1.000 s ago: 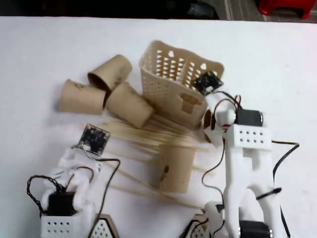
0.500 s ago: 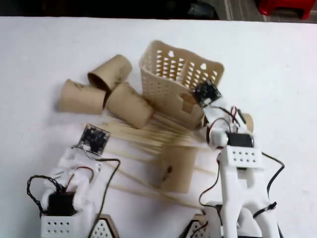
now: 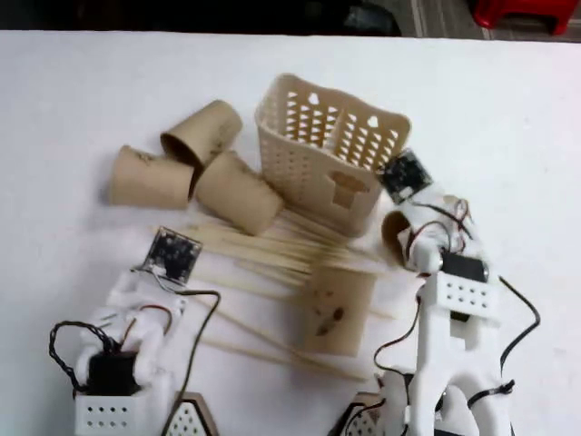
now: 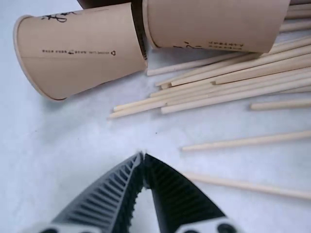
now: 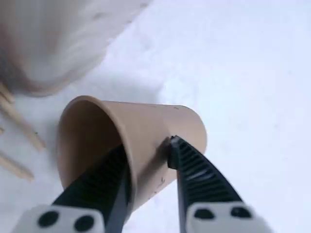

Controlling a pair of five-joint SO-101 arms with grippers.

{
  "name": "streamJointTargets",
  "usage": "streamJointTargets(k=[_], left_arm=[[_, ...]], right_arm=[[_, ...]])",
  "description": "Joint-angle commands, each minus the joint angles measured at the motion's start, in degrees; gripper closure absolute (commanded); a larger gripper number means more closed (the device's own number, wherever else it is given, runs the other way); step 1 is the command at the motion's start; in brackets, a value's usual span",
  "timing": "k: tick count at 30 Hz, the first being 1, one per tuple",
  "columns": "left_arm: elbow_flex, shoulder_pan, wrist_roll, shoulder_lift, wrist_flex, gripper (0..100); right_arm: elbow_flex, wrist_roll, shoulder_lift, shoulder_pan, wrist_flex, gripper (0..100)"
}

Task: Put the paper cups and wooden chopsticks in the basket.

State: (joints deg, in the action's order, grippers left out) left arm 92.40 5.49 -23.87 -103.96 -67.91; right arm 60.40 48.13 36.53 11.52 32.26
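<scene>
Note right hand [image 5: 146, 148] narrowed to a slim gap and pinching the wall of a paper cup [image 5: 146, 121] near the rim, one finger inside the mouth, the other outside. Place this cup, tipped on its side, just beside the right end of the basket [image 3: 300, 168], not yet in it. Cannot tell whether lifted or resting on the bench [image 3: 508, 109]. Judge the cup light, thin-walled and easily crushed. Rate the rim as the stiffest part, so favour a wall pinch there with gentle force, as now. Expect some slip on the smooth paper under a quick tilt.

Note left hand [image 4: 143, 162] closed tip to tip with nothing between, hanging over bare bench just short of the chopsticks [image 4: 233, 87].

Record three more cups [image 3: 201, 132] lying on their sides in a touching cluster left of the basket, and a fifth cup [image 3: 334, 309] lying across the chopsticks fanned over the bench in front of the basket. Judge the chopsticks light, stiff, thin and prone to roll, and awkward to lift flat off the bench. Suggest taking a few together near the middle, or at an end propped on another stick.

Log the task as early, with all cups and chopsticks outside the basket.
</scene>
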Motion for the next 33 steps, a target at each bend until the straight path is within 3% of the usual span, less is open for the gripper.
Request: streamJointTargets(k=[1,11,19,25,33], left_arm=[[-0.26,0.31,-0.62,-0.48,0.97,97],[0.53,0.22,-0.62,-0.48,1.41,97],[0.53,0.22,-0.62,-0.48,1.41,97],[0.53,0.22,-0.62,-0.48,1.41,97],[0.53,0.31,-0.62,-0.48,1.41,97]], right_arm=[[-3.16,0.44,2.15,3.30,-0.04,98.1],[-14.68,-0.09,11.12,9.01,12.88,97.8],[-28.75,-7.74,17.45,10.24,23.34,97.8],[-42.29,-15.47,17.98,3.56,30.55,97.8],[-50.20,-25.85,17.89,-8.57,30.73,97.8]])
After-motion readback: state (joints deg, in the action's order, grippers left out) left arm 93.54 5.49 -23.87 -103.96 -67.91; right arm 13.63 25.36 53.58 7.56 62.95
